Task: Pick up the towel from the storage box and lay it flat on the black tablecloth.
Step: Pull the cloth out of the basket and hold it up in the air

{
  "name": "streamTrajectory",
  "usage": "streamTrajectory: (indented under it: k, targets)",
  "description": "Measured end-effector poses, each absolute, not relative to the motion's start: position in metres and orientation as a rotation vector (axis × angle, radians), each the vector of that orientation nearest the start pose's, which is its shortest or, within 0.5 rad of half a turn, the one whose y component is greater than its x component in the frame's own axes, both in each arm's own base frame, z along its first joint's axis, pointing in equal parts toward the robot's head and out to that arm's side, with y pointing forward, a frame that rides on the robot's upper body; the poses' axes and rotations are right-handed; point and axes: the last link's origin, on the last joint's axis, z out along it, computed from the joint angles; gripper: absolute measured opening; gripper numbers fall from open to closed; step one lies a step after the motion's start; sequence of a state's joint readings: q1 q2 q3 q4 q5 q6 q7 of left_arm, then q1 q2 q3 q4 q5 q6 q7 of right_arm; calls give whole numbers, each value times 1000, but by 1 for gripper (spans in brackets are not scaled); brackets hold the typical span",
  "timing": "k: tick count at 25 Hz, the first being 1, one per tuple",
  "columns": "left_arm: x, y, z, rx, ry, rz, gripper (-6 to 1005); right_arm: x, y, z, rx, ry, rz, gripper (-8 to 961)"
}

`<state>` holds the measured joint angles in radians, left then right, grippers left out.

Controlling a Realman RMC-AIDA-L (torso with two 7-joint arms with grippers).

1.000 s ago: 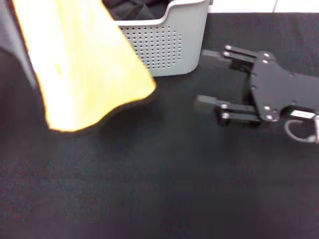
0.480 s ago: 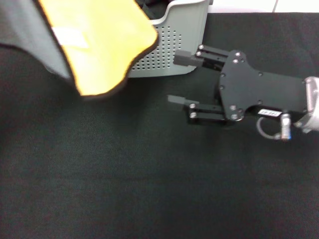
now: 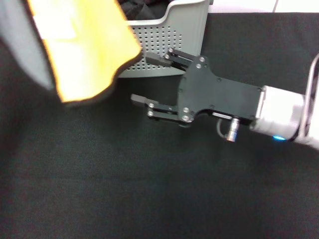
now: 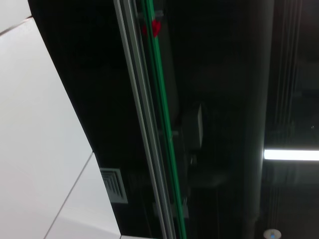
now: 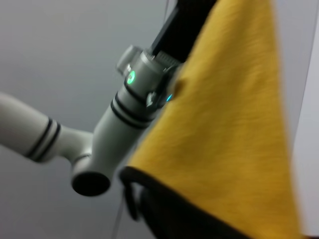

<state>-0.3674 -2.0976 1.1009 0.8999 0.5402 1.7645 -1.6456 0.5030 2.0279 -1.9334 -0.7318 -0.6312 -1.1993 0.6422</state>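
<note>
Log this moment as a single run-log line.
towel: hanging in the air, yellow face out | left gripper: partly visible | right gripper: open, empty, near towel's lower corner | storage box: behind | black tablecloth: no towel yet

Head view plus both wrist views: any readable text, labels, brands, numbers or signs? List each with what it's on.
None readable in any view.
Towel: pale patch on its yellow face, maybe a tag; no lettering can be made out.
Right pincer: open, beside the storage box; no marking legible on its black body.
Storage box: only dotted holes show, no label in view.
Left wrist view: ceiling and lights only, no signs.
</note>
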Motion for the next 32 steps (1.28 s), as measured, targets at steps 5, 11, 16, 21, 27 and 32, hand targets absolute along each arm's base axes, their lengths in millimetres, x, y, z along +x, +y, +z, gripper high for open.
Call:
streamTrajectory:
  k: [5,11,16,21,27,32]
  targets:
    - [-152,304,130,-1915,-255,-2287,20,123,314,-83,-2441,-384,1084,732]
    - [-155,307,128,-1882,-269,-2269,20,119,303,-80,-2290,-507,1033,731]
    - [-159,309,128,-1838,-277,-2271,20,119,296,-78,-2184,-545,1026,730]
    - [-160,310,126,-1834,-287,-2269,20,117,298,-72,-2094,-548,1033,729]
    - [-157,311,124,-1838,-285,-2278,21,110,303,-74,-2064,-568,1032,728]
    - [-158,314,124,-1805,-290,-2289,21,111,304,-80,-2080,-592,1008,727]
